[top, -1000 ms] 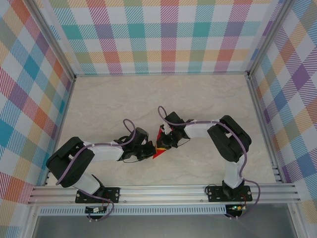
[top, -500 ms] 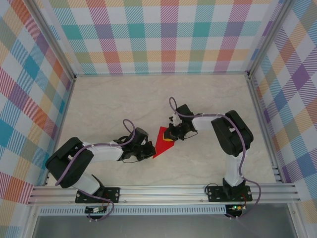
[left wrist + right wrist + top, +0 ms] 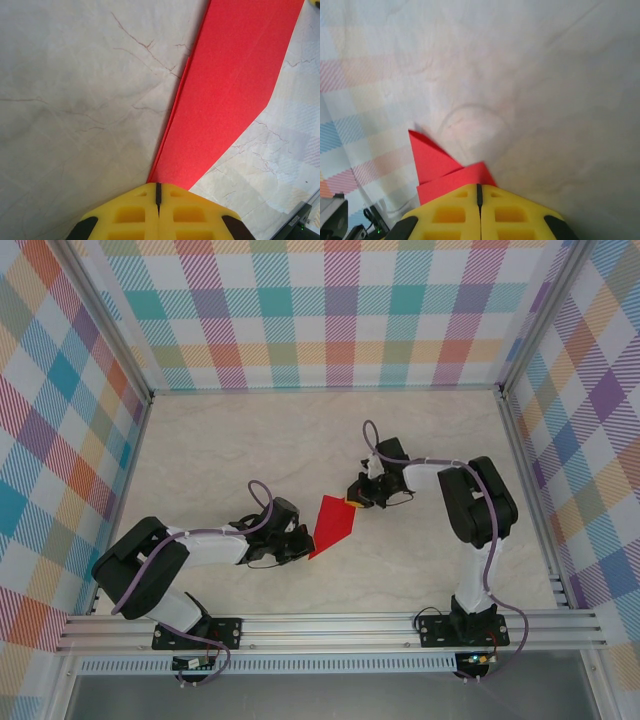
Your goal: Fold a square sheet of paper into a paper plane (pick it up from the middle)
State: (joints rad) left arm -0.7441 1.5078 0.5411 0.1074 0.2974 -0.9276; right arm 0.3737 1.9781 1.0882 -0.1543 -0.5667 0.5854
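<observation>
The red sheet of paper lies flat on the table, folded into a long, narrow, pointed shape. My left gripper is shut and rests at its lower pointed tip. In the left wrist view the red paper runs from the shut left gripper up to the right, layered edges showing along its left side. My right gripper is shut at the paper's upper right end. In the right wrist view the folded paper passes under the right gripper, a pointed flap sticking out to the left.
The pale marbled tabletop is fenced by checked walls at the back and both sides. A metal rail runs along the near edge, with both arm bases on it.
My right gripper has slid up and to the right along the paper, from its lower middle to its far end. The paper now lies flat and uncovered. The left arm has stayed put.
</observation>
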